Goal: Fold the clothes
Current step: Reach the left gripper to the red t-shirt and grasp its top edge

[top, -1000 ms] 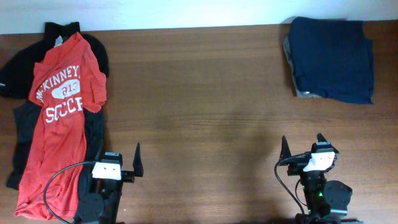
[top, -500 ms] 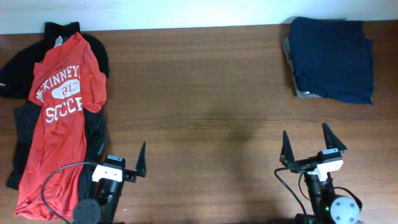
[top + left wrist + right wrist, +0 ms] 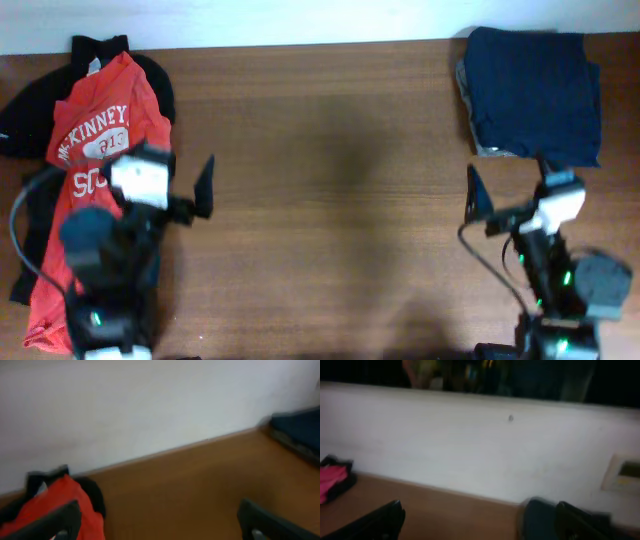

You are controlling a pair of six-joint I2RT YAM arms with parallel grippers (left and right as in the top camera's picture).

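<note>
A red T-shirt with white lettering [image 3: 100,130] lies spread on a black garment [image 3: 30,120] at the table's left edge; both show in the left wrist view, the red shirt [image 3: 55,502] at lower left. A folded navy garment [image 3: 535,95] lies at the back right and shows in the left wrist view [image 3: 300,427] and the right wrist view [image 3: 537,517]. My left gripper [image 3: 165,185] is open and empty, raised over the red shirt's right side. My right gripper [image 3: 510,185] is open and empty, raised just in front of the navy garment.
The brown wooden table [image 3: 320,200] runs between the two piles. A white wall [image 3: 150,405] stands behind the far edge. A wall socket [image 3: 622,472] shows at the right of the right wrist view.
Both arms have risen from the front edge and moved toward the back. The left gripper now hangs over the red shirt, the right one near the navy garment. The clothes have not moved.
</note>
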